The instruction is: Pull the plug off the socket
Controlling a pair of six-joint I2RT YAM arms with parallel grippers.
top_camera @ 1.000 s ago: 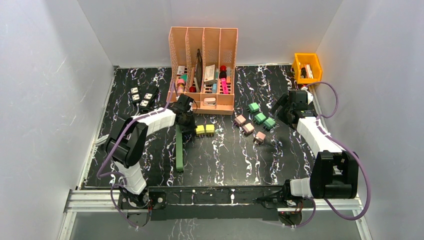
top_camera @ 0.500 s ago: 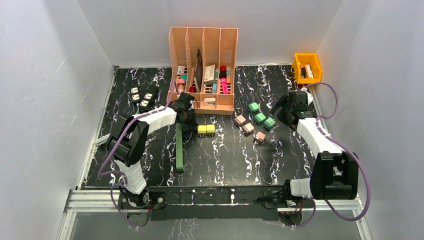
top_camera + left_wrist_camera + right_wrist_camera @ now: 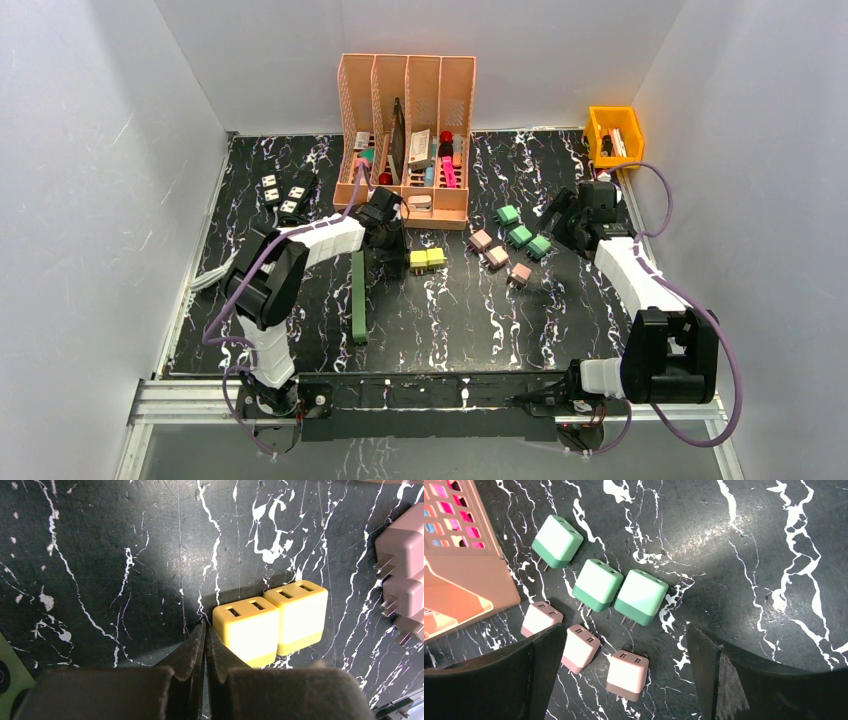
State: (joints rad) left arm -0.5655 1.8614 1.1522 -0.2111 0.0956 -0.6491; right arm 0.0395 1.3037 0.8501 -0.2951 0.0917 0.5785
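Two yellow plugs lie side by side on the black marbled table, loose, in no socket. My left gripper is shut and empty; in the left wrist view its closed tips touch the left side of the nearer yellow plug, with the second plug beside it. A long green power strip lies just left of them. My right gripper is open and empty, hovering over three green plugs and three pink plugs.
A peach file holder full of small items stands at the back centre. Black and white socket blocks lie at the back left. An orange bin sits at the back right. White walls enclose the table.
My left gripper has swept to the right, staying shut, and the two yellow plugs have slid right with it. The right arm has barely moved.
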